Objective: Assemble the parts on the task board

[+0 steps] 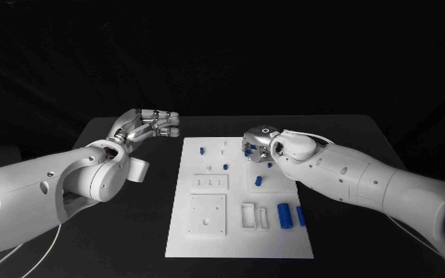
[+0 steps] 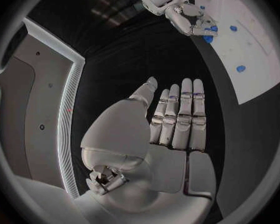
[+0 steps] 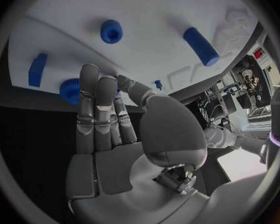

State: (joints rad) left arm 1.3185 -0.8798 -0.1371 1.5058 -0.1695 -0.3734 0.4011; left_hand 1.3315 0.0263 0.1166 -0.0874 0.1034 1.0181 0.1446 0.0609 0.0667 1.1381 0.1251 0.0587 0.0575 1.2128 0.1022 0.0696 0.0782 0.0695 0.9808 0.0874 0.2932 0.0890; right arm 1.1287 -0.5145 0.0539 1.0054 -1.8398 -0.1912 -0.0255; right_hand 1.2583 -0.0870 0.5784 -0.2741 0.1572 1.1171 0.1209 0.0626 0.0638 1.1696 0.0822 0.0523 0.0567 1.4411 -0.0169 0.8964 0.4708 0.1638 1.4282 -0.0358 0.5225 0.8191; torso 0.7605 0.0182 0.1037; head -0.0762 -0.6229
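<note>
The white task board (image 1: 241,226) lies in the middle of the black table. Small blue parts sit on its far half (image 1: 203,151) (image 1: 226,166) (image 1: 260,180), and two blue cylinders (image 1: 285,215) lie near its right edge. My right hand (image 1: 262,144) hovers over the board's far right corner with fingers curled toward the thumb and nothing in it. In the right wrist view its fingers (image 3: 93,104) reach beside a ridged round blue part (image 3: 69,90), with a blue block (image 3: 37,69), a round cap (image 3: 111,31) and a blue cylinder (image 3: 201,46) farther off. My left hand (image 1: 148,125) (image 2: 177,119) is held flat and empty.
My left hand hangs above bare black table to the left of the board (image 2: 252,59). Flat white raised plates (image 1: 208,213) and a small frame (image 1: 250,215) occupy the board's near half. Black table surrounds the board on all sides.
</note>
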